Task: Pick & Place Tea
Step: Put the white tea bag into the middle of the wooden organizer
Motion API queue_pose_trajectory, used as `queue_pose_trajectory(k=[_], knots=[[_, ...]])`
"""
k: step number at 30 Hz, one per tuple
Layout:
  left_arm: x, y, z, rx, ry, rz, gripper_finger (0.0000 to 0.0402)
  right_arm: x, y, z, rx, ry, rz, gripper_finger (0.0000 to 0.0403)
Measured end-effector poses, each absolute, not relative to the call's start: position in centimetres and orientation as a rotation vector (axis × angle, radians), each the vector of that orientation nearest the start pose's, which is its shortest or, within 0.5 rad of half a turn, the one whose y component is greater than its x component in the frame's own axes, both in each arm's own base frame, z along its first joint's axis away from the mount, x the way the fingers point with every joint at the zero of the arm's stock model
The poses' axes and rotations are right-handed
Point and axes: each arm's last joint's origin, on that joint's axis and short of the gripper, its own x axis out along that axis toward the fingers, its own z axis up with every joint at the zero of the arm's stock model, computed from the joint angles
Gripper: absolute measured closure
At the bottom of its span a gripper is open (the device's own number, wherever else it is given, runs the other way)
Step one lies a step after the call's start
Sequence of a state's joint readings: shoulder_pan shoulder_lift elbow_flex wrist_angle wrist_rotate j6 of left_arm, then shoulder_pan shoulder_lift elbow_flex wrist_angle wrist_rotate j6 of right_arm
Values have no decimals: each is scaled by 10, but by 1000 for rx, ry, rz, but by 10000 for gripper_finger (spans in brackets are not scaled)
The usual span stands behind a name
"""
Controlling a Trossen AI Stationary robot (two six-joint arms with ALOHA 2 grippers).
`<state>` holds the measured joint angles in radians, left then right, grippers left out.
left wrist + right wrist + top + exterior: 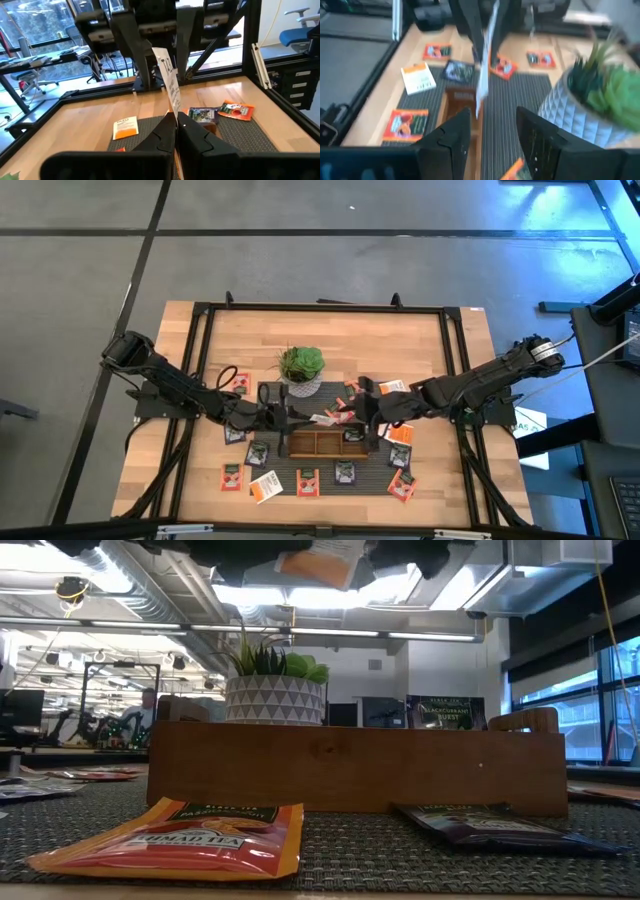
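Note:
A white tea sachet with orange print (pixel 325 419) hangs in the air over the long wooden tray (pixel 300 443), between my two grippers. My left gripper (pixel 296 418) reaches in from the table's left and is shut on it. My right gripper (pixel 358 415) comes from the right and is open. In the left wrist view its two fingers (pixel 131 47) stand on either side of the sachet's far end (pixel 167 60), and I see no touch. The right wrist view shows the sachet (pixel 485 70) edge-on ahead of the open right gripper (pixel 492 114). My left gripper (pixel 176 117) pinches the sachet's near end (pixel 172 109) between its two fingertips. The fingers come nearly level from the table's left. The sachet sticks out beyond them toward my right gripper, flat faces upright, lifted clear above the tray.
Several more sachets, orange-red, dark and white, lie on the dark mat (pixel 370 480) around the tray, such as one at the front left (pixel 231 476) and one at the front right (pixel 401 485). A plant in a patterned white pot (pixel 300 385) stands just behind the tray.

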<state>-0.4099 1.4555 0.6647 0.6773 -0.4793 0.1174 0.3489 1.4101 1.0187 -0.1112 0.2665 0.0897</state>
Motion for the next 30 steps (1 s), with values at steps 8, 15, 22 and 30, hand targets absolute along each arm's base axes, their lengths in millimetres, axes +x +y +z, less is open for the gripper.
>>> queue_pose_trajectory(k=[8,15,22,30], knots=[[278,-106,223,166,106,63,393,299,99,288,-49,399,79,247],[278,-106,223,165,106,63,392,300,97,288,-33,397,113,333],[278,-106,224,165,104,62,391,301,94,288,7,408,151,394],[278,-106,223,165,106,62,390,301,94,287,-22,418,159,399]])
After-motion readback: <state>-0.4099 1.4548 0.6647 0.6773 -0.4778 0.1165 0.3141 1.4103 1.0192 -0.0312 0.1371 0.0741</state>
